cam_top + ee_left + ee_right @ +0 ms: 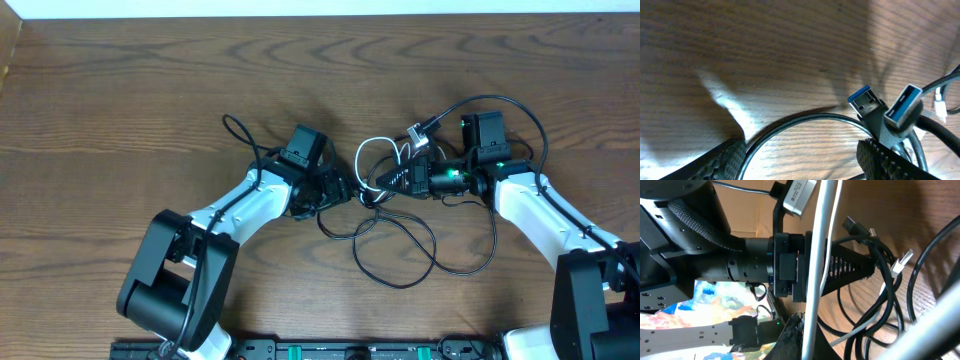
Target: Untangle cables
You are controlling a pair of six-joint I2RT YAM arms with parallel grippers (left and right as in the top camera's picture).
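The cables lie tangled at mid-table: long black cables [400,245] in loose loops and a shorter white cable [372,152] curled above them. My left gripper [343,190] is open at the tangle's left edge. In the left wrist view its fingers [805,167] straddle an arc of black cable [790,122], and two blue-tongued USB plugs [887,107] rest by the right finger. My right gripper [385,180] faces it from the right. In the right wrist view its jaws [802,340] are shut on the white cable [817,255], which runs straight up; black cables [880,280] hang behind it.
A silver wrist camera sits just above the right gripper. A black loop [238,130] lies left of the left wrist. The left arm's wrist [755,265] is close in front of the right wrist camera. Thicker arm wires [520,110] arc over the right wrist.
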